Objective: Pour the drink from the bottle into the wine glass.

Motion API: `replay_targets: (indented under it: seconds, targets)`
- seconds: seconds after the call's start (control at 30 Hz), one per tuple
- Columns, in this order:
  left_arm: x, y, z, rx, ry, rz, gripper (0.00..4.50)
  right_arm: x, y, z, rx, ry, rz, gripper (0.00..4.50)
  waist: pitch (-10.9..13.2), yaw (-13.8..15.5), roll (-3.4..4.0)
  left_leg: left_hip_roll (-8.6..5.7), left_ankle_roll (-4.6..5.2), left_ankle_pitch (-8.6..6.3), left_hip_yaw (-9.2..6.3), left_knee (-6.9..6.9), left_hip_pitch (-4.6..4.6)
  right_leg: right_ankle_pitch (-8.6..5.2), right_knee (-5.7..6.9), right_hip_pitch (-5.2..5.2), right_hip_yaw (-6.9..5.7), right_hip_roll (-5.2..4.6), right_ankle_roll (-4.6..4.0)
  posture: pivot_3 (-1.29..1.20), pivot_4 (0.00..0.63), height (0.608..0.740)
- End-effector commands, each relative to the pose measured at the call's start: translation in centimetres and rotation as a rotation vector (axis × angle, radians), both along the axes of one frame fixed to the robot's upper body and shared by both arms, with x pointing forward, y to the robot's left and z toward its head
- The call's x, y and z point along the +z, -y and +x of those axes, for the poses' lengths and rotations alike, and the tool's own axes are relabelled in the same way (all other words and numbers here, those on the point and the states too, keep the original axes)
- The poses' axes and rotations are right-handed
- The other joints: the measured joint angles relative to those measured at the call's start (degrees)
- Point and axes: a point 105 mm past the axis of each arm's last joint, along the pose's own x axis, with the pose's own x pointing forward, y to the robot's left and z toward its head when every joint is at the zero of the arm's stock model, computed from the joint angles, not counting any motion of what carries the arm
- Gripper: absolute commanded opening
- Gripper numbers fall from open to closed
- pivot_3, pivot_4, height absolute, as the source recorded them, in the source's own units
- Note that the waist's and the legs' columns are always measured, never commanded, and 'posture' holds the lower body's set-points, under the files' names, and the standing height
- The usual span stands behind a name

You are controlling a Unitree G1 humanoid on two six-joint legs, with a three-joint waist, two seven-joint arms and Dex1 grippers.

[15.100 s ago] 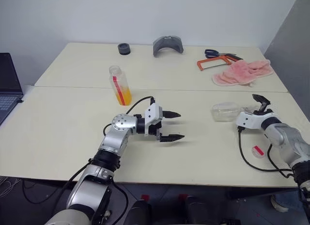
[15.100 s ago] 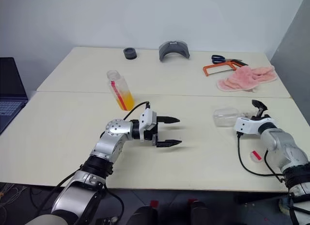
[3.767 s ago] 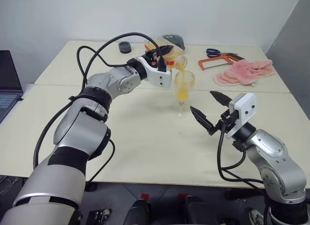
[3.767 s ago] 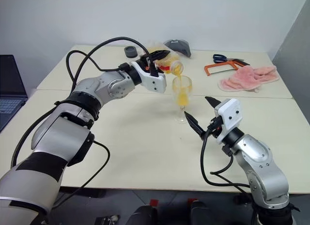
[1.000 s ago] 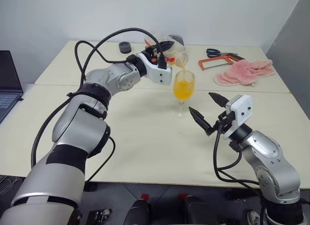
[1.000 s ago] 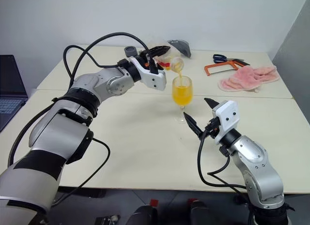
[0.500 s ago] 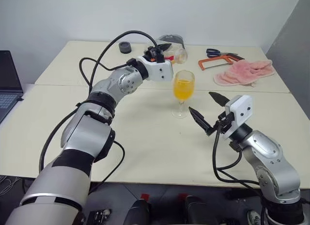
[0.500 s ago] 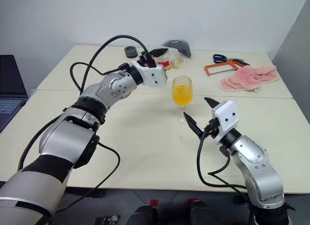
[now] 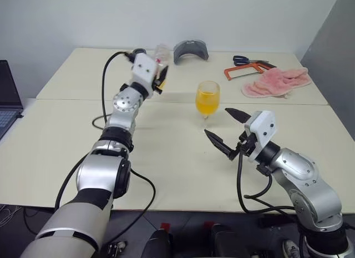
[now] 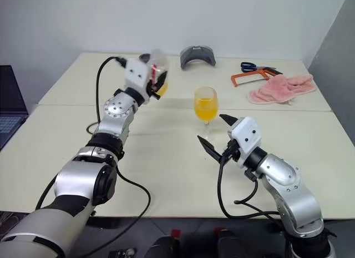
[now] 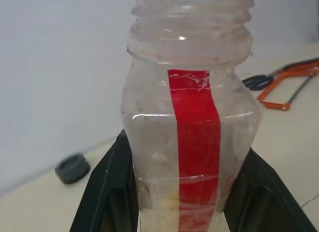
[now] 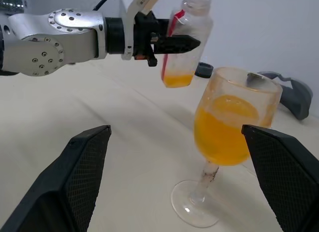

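Orange drink point(image 12: 224, 134) fills most of the bowl of the wine glass point(image 9: 207, 100), which stands upright on the pale table point(image 9: 61, 152) between your two arms, so I judge the pouring itself as done. What you have in hand is to bring the bottle point(image 12: 185, 40) down and set it on the table. Your left gripper point(image 12: 169, 42) is clamped on the bottle around its lower body, and the bottle is upright, mouth up, raised above the table and to the left of the glass, well apart from it. A little orange liquid rests in its bottom, so keep the mouth up while you lower it, otherwise this rest may spill. Lower it straight down onto a bare part of the table on the left side, away from the cable of the arm, and let the fingers part only when the base sits flat; the bottle is light and nearly empty, so I expect it can tip if you release it early or slanted. Your right gripper point(image 9: 224, 131) hangs just in front of the glass with its two black fingers spread wide and nothing between them. Keep it quiet there, because the thin stem and the full bowl make the glass easy to knock over. The towel point(image 9: 275, 82) and hacksaw point(image 9: 245, 72) lie far off.
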Motion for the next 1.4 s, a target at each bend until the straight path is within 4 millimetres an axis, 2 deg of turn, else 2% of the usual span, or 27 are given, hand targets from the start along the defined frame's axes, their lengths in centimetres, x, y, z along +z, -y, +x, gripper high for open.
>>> replay_targets:
  seconds: [0.03,0.17,0.27,0.53,0.77,0.83,1.07,1.4]
  targets:
    - [1.0,-2.6,-0.5,0.054,0.009,-0.165,1.69,1.3,-0.9,0.2,0.014,0.034,0.004,4.50,0.0,-0.1,-0.01,-0.01,0.00,0.00,-0.03,0.02,0.00,0.00,0.00,0.01,-0.02,0.00,0.00,0.00,0.150,0.740]
    - [-1.1,-5.1,-1.1,0.120,-0.058,-0.243,1.69,1.2,-2.2,0.7,0.041,0.002,-0.006,4.50,0.0,-0.2,-0.02,0.21,0.00,0.00,-0.09,0.08,0.00,0.00,0.02,0.02,-0.04,0.00,0.00,0.00,0.150,0.740]
    - [-2.1,-6.1,-1.3,0.155,-0.090,-0.258,1.69,0.8,-2.8,1.5,0.026,-0.021,-0.036,4.50,0.0,-0.1,-0.02,0.33,0.00,0.00,-0.07,0.15,-0.01,0.00,0.08,0.02,-0.05,0.01,-0.01,0.00,0.150,0.740]
    - [-3.8,-7.2,-2.0,0.196,-0.130,-0.257,1.69,0.5,-3.4,1.8,0.030,-0.070,-0.051,4.50,0.0,0.1,-0.04,0.31,0.01,-0.01,-0.11,0.45,-0.11,0.01,0.20,0.04,-0.09,0.00,0.00,0.00,0.150,0.740]
    - [-4.4,-7.1,-2.1,0.192,-0.147,-0.218,1.69,0.4,-3.6,1.9,0.036,-0.078,-0.053,4.50,0.0,0.0,-0.04,0.32,0.18,-0.11,-0.12,0.48,-0.08,0.00,0.32,0.03,-0.09,0.02,0.00,0.00,0.150,0.740]
    - [-4.5,-7.1,-2.2,0.187,-0.148,-0.220,2.41,0.3,-3.5,1.9,0.034,-0.079,-0.055,4.50,0.0,0.0,-0.04,0.32,0.19,-0.11,-0.11,0.48,-0.08,0.00,0.32,0.03,-0.09,0.02,0.00,0.00,0.150,0.740]
    - [-4.8,-6.8,-2.8,0.160,-0.137,-0.180,4.48,-0.1,-3.3,1.8,0.041,-0.092,-0.072,4.50,0.0,0.0,-0.04,0.33,0.19,-0.12,-0.12,0.48,-0.08,0.00,0.32,0.03,-0.09,0.02,0.00,0.00,0.150,0.740]
    - [-6.4,-7.5,-5.0,0.174,-0.161,-0.185,4.48,-2.3,-1.7,0.6,0.035,-0.081,-0.118,4.50,0.0,0.2,-0.04,0.36,0.21,-0.13,-0.11,0.46,-0.08,0.00,0.30,0.03,-0.07,0.01,0.00,0.00,0.150,0.740]
